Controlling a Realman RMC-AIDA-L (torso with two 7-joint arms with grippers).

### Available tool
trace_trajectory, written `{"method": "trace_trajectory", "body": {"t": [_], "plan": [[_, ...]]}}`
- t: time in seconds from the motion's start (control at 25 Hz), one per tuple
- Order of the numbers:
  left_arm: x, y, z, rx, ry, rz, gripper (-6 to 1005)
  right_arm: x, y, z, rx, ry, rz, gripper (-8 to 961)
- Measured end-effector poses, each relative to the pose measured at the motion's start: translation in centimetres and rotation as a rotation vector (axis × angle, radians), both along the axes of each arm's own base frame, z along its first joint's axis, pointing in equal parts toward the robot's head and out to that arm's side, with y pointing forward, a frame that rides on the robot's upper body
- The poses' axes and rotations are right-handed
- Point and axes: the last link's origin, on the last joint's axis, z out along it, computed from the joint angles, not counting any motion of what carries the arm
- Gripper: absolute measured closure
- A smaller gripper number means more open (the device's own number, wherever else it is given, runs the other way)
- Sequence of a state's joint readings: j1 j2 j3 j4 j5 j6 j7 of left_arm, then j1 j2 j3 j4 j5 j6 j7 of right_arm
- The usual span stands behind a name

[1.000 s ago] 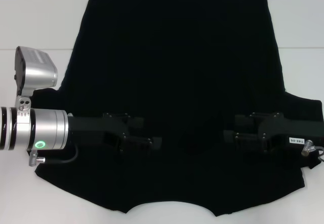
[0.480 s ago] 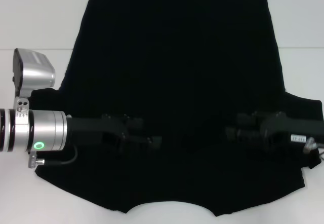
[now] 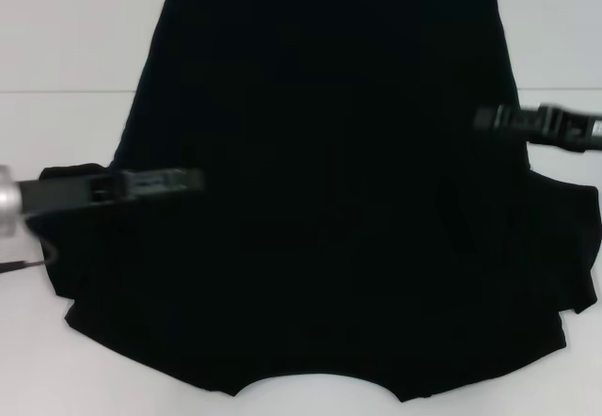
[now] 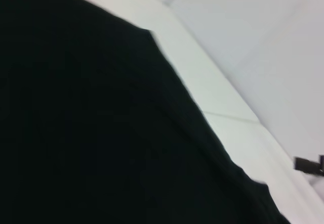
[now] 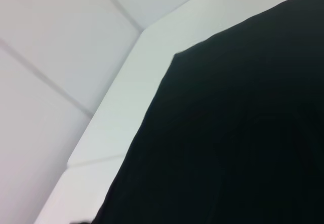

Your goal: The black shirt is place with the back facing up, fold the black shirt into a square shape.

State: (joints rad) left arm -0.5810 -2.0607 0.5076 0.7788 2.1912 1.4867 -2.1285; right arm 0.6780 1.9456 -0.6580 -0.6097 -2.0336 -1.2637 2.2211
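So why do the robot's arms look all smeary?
In the head view the left gripper and right gripper streak sideways as motion blur, while the shirt stays crisp. In the left wrist view the shirt edge looks soft too.

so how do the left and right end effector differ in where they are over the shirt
The left end effector reaches in over the black shirt near its left sleeve; the right end effector sits farther up, at the shirt's right edge. Both point inward, holding no cloth.
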Motion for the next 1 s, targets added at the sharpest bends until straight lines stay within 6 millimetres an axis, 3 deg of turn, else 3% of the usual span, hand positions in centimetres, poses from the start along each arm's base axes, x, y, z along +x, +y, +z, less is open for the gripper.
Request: {"method": "trace_trajectory", "body": {"t": [0.36, 0.52, 0.76, 1.0], "plan": [[-4.9, -2.3, 4.8, 0.055, -0.108, 0.36, 166, 0.2, 1.1, 2.2, 0.036, 0.01, -0.073, 238], [-6.4, -2.8, 4.9, 0.051, -0.053, 0.433, 177, 0.2, 1.1, 2.5, 0.037, 0.008, -0.072, 238], [-8.1, -3.1, 4.8, 0.08, 0.0, 0.513, 423, 0.1, 1.1, 2.5, 0.034, 0.01, -0.069, 239], [-9.4, -3.2, 4.8, 0.123, 0.047, 0.564, 468, 0.1, 1.1, 2.5, 0.034, 0.01, -0.069, 239]]}}
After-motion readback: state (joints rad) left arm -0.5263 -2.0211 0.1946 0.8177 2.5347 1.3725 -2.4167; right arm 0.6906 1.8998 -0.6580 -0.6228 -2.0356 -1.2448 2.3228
